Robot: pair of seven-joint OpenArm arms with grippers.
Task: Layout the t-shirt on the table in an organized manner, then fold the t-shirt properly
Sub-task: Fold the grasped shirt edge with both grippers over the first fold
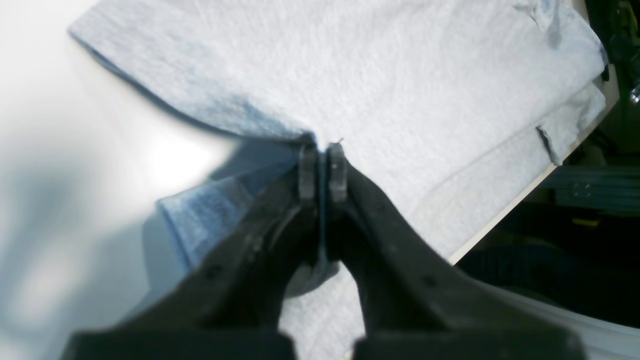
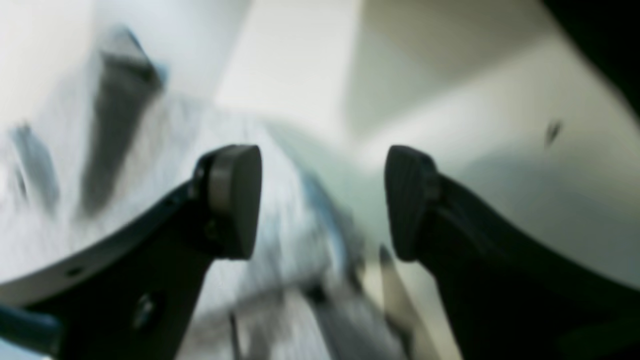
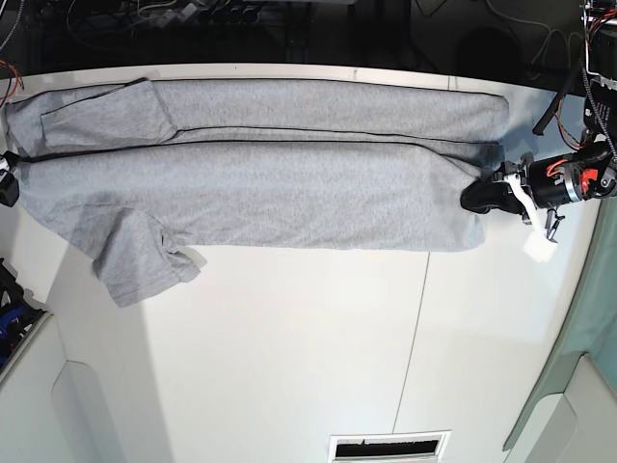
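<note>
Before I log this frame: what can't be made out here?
- Right tool: open in its wrist view; cut off at the base view's left edge.
- Shirt under the right tool: motion-blurred in that wrist view.
- Shirt lettering: not visible in any view.
- Left tool: tips shut on a shirt edge; the arm hides the tips in base view.

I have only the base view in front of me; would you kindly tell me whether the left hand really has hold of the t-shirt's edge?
Observer: Yes. The left wrist view shows the left hand shut, pinching a raised fold of the t-shirt.
Operator: Thank you. And the right hand, which my view barely shows?
Observer: The right wrist view shows the right hand wide open and holding nothing, with blurred grey cloth below it.
</note>
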